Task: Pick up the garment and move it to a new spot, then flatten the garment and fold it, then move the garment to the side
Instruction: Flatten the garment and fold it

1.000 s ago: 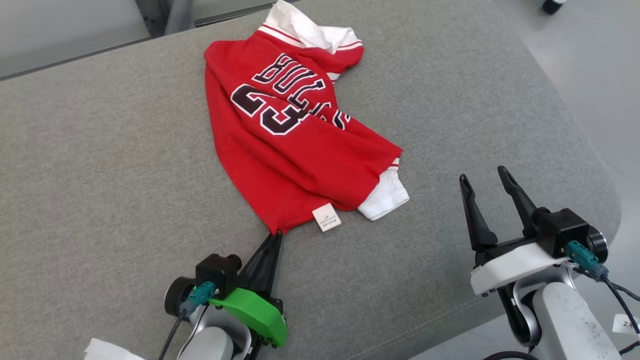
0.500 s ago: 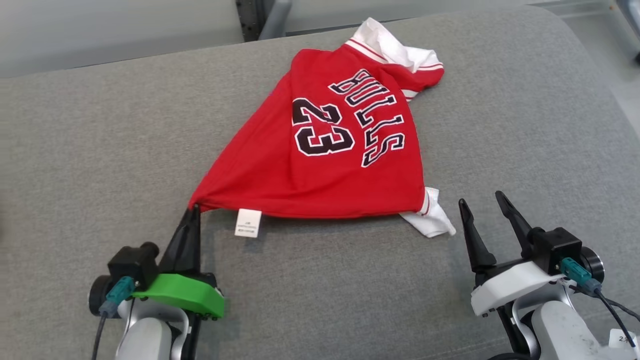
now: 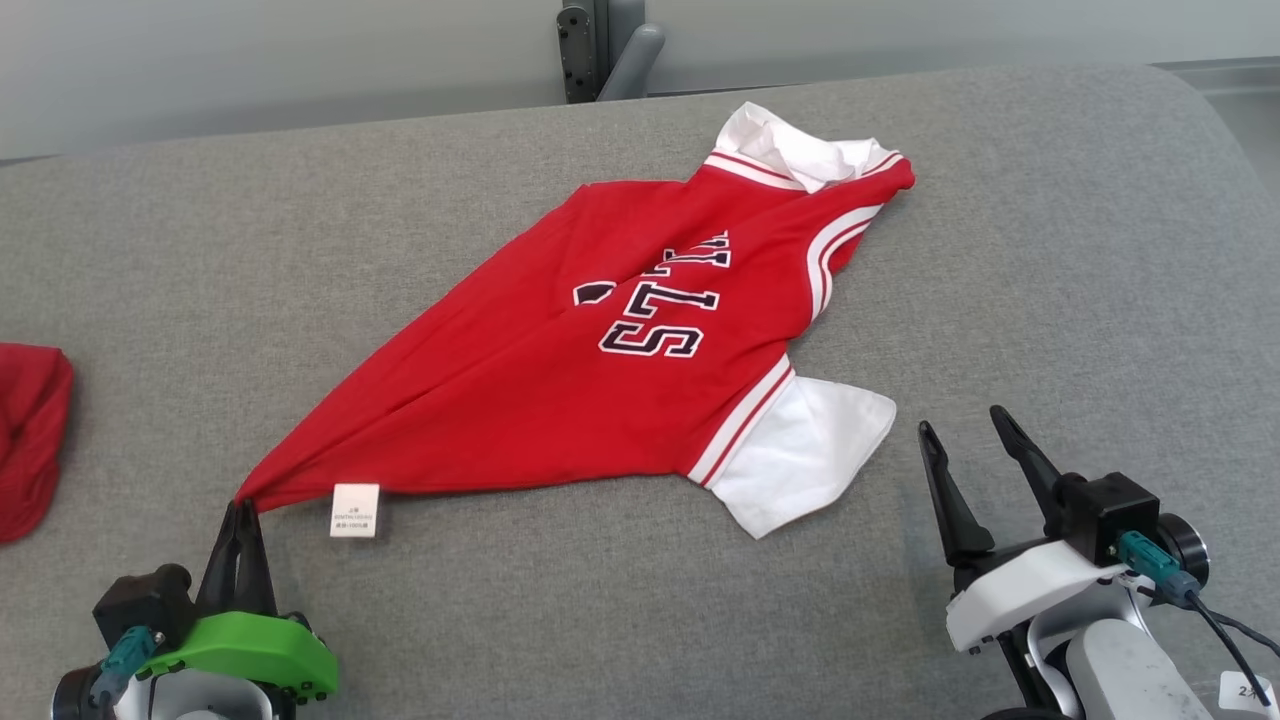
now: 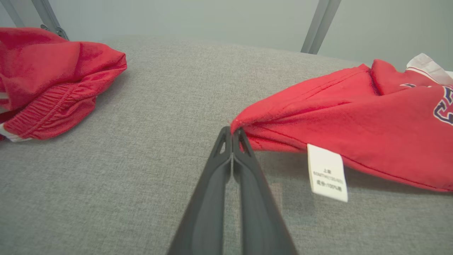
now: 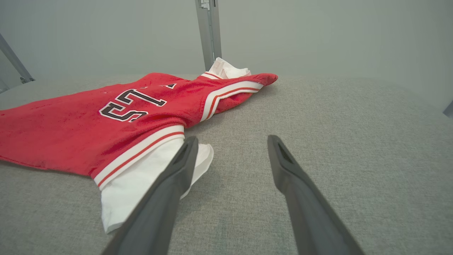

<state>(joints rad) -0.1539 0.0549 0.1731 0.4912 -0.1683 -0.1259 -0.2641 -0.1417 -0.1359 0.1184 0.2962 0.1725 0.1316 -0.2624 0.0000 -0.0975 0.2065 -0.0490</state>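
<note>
It looked like a robotics lab or test room rather than a home: a broad work surface padded in grey woven fabric (image 3: 1050,250) stood before a bare pale grey wall (image 3: 250,60), with grey metal frame posts (image 5: 208,32) rising behind it.

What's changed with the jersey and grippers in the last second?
The left gripper, still shut on the jersey at its hem corner, dragged it to the robot's left, stretching it out; its number is mostly hidden. The head camera turned. The right gripper stayed open, off the jersey.
</note>
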